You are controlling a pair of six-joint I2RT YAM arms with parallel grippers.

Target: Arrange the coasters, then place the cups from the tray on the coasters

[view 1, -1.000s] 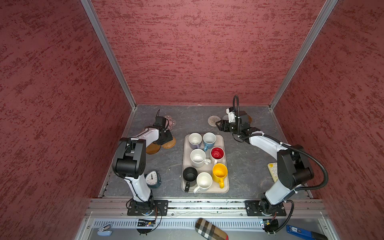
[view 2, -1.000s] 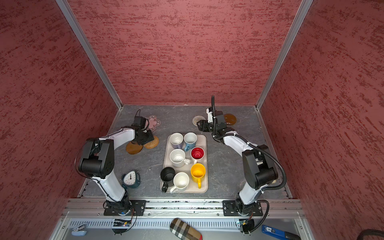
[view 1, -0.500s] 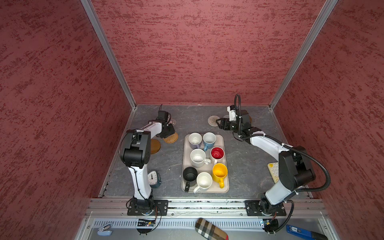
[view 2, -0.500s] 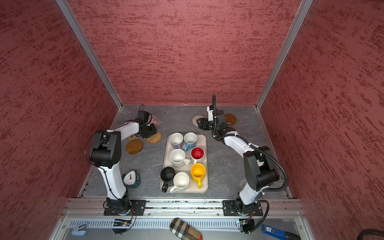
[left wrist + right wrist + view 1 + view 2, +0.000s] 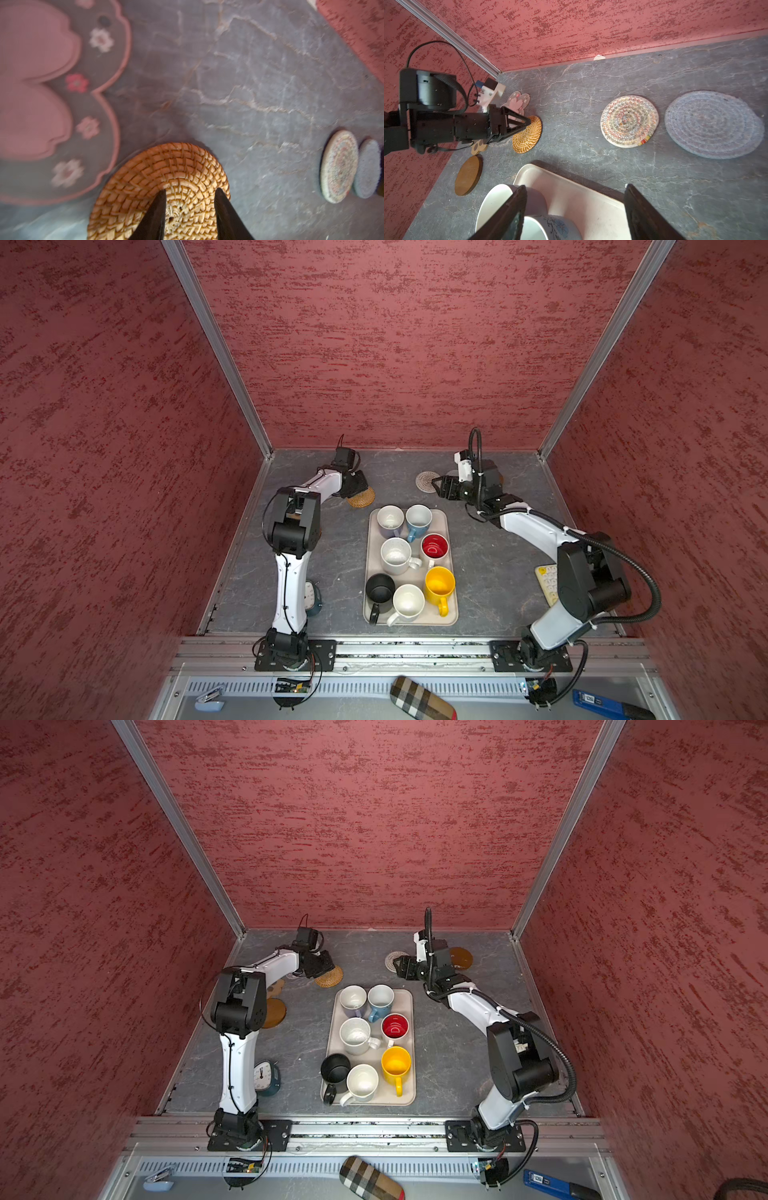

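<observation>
Resting left claw (image 5: 190, 190) on woven rattan round coaster (image 5: 158, 170); right claw (image 5: 575, 185) spread, empty.
Grey stone-look desk (image 5: 340, 556): flat beige rectangular tray (image 5: 452, 616) holds seven handled cups (image 5: 395, 556). Rattan coaster lies flat beyond tray's far left corner, beside pink flower-shaped coaster (image 5: 52, 83); left claw parted, tips on it.

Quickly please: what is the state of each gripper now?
Left gripper: open over the rattan coaster, not gripping it.
Right gripper: open, empty.

The grey marbled table (image 5: 332, 556) carries a beige tray (image 5: 441, 519) at centre, a woven coaster (image 5: 424, 481) above it, and a clock (image 5: 266, 1077) at lower left.
</observation>
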